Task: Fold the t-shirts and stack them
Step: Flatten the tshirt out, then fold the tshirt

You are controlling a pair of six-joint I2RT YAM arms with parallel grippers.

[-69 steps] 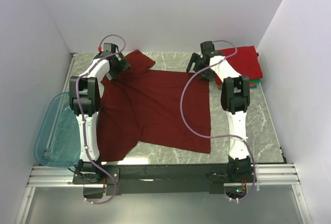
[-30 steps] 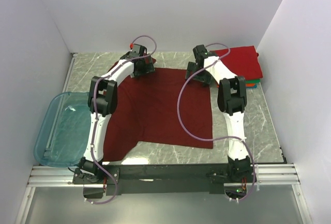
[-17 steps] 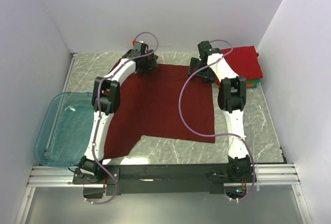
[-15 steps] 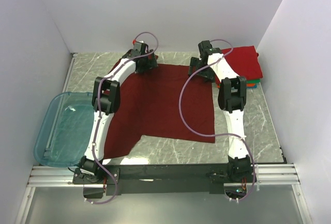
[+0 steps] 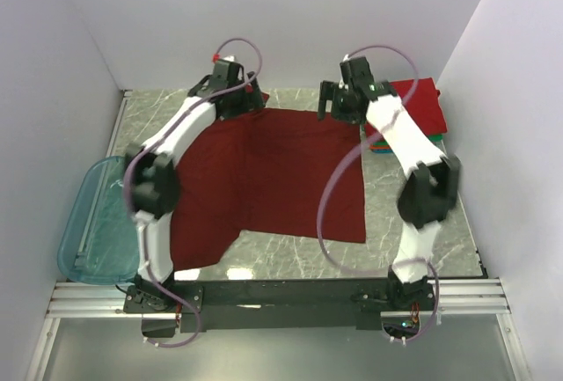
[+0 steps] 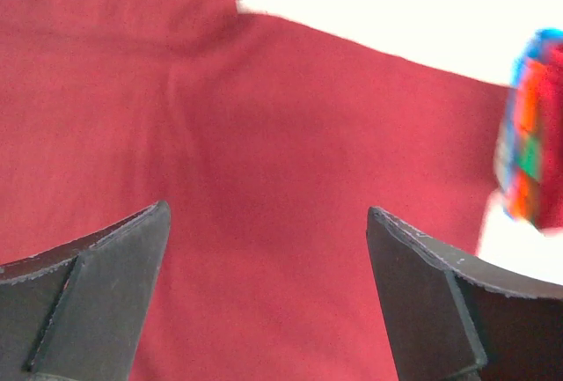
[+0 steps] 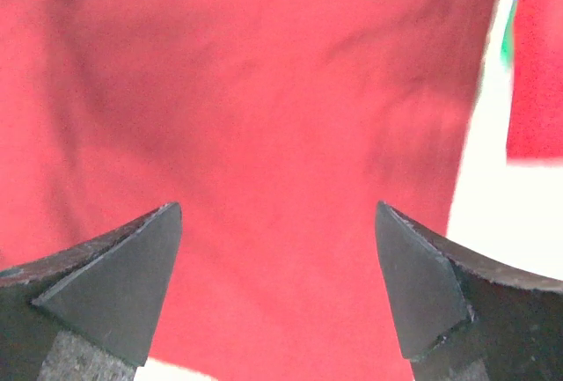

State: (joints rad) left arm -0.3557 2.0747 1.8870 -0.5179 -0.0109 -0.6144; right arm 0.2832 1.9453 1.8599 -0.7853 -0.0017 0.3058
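Observation:
A dark maroon t-shirt (image 5: 264, 179) lies spread on the marble table, its far edge straight between the two grippers. My left gripper (image 5: 236, 99) is open above the shirt's far left corner; the cloth (image 6: 264, 223) fills the left wrist view between the fingers (image 6: 97, 267). My right gripper (image 5: 343, 104) is open above the far right corner; cloth (image 7: 273, 179) shows between its fingers (image 7: 422, 284). A stack of folded shirts (image 5: 422, 108), bright red on top with green and orange edges below, sits at the far right; it also shows in the left wrist view (image 6: 528, 135).
A translucent teal plastic bin (image 5: 92, 223) hangs over the table's left edge. White walls close in the back and both sides. Bare marble (image 5: 290, 258) shows in front of the shirt.
The shirt was pulled toward the back. Both grippers have now lifted off the far edge and the arms have risen.

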